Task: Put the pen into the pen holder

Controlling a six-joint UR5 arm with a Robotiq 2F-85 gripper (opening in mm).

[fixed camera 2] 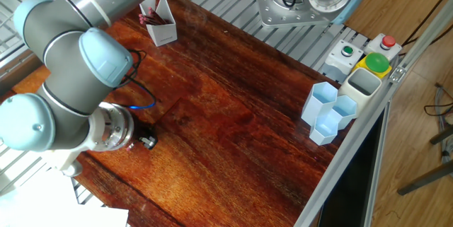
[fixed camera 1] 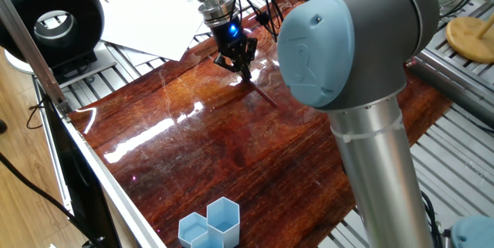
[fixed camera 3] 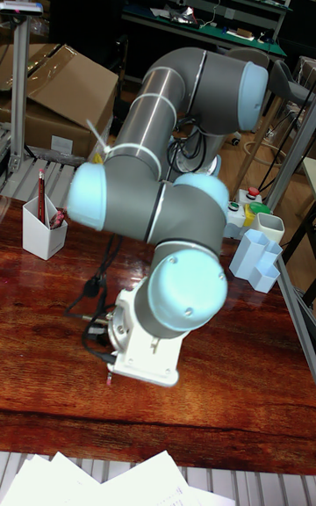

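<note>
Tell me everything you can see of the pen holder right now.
The pen holder is a small white cup that looks like plastic, with flat angular sides and a slanted, pointed rim. It stands upright near a far corner of the wooden table, well away from the gripper. Several reddish pens or pencils already stand inside it, tips above the rim. Nothing else touches it.

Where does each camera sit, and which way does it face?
One fixed view: table's long side, facing the gripper over the pen; elbow joint up close.
The other fixed view: high, opposite side; sees pen holder, blue cups, wrist.
Tall fixed view: table's long side, by the papers, facing whole arm.
Shared: cups.
</note>
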